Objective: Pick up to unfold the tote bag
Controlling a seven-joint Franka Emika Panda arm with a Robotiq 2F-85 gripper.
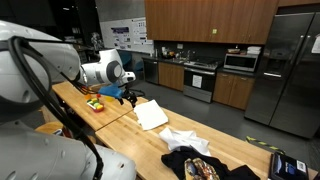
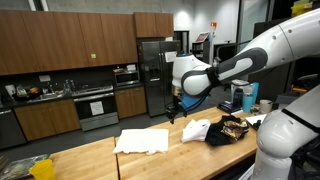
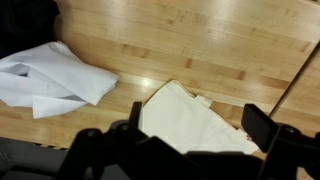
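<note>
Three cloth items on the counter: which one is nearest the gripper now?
The flat, folded cream tote bag, right by the gripper; the crumpled white cloth and dark garment lie farther off.

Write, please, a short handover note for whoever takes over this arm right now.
Gripper: open and empty, hovering above the wooden table, close to one edge of the tote bag.
Tote bag: folded flat on the table, with nothing touching it.
Nearby: a crumpled white cloth lies beside the bag, with a pile of dark clothing just past it.
Done: only the approach; the bag is not yet grasped.
Left: lower onto the bag, close on its top layer, then lift so it unfolds. Probably best to keep away from the white cloth.
</note>
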